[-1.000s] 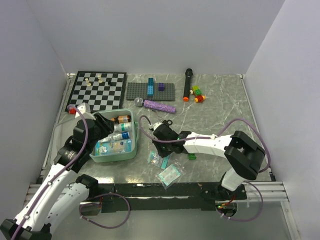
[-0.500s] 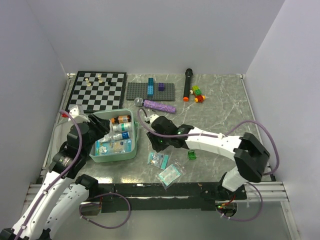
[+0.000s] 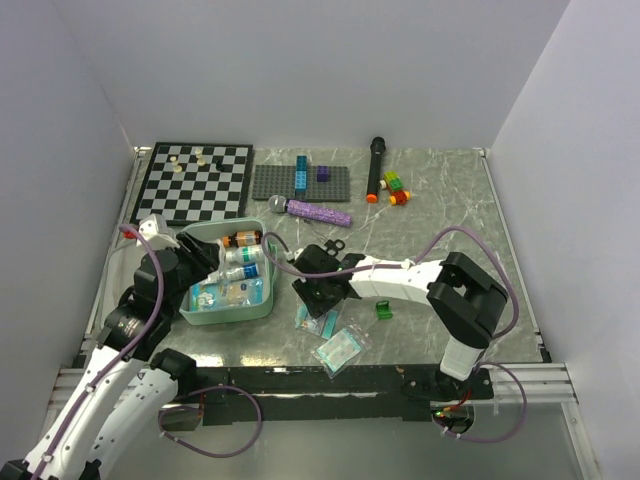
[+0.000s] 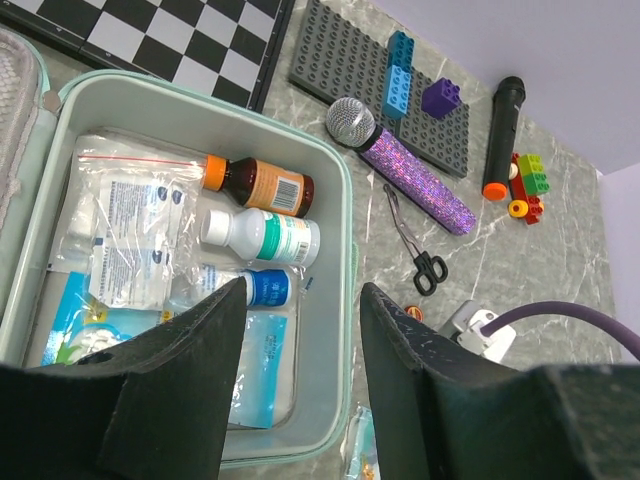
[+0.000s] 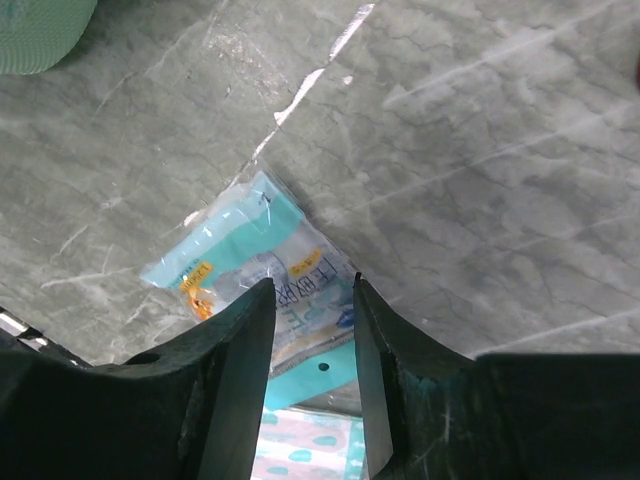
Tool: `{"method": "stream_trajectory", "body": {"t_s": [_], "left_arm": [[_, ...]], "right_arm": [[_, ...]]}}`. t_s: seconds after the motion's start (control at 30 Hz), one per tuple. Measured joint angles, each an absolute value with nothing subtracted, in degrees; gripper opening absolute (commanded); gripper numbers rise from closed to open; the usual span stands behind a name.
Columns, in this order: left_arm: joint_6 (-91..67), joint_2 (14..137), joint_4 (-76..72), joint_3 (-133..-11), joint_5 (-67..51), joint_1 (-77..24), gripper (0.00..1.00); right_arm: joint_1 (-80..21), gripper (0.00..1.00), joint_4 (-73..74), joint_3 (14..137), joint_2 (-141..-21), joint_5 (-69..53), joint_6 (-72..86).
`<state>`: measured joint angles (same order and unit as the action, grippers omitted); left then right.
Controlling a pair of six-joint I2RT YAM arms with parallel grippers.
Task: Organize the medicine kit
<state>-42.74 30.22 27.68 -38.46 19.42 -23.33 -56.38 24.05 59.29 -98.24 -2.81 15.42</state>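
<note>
- left arm [image 3: 92, 390] and right arm [image 3: 398, 281]: white shells, chunky black joints
- purple cable [image 4: 560, 315] looping off each one
- fingers [image 4: 180, 380] on the wrist cams are plain matte black, kinda blocky

The left arm [image 3: 105, 360] is leaning up from the lower left of the overhead view, and the left gripper [image 4: 302, 290] is hanging with its fingers parted and nothing between them. The right arm [image 3: 400, 280] is lying bent leftward across the centre, and the right gripper [image 5: 310, 285] is pointing down, fingers apart and empty.
</note>
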Motion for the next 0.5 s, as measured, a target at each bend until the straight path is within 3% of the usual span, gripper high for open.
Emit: {"method": "stream_trajectory", "body": {"t_s": [0.07,0.3,0.5], "left_arm": [[-42.7,30.3,27.7,-38.3,19.4,-23.3,0.54],[-42.7,30.5,27.7,-38.3,19.4,-23.3,0.54],[-42.7,30.5,27.7,-38.3,19.6,-23.3,0.54]], "right_arm": [[-56.5,0.4,23.7,59.4,-98.9,-3.2,15.6],[-56.7,0.17,23.1,59.8,-99.7,-4.4,15.9],[-56.8,0.11,24.8,59.8,-98.1,-2.7,16.0]]}}
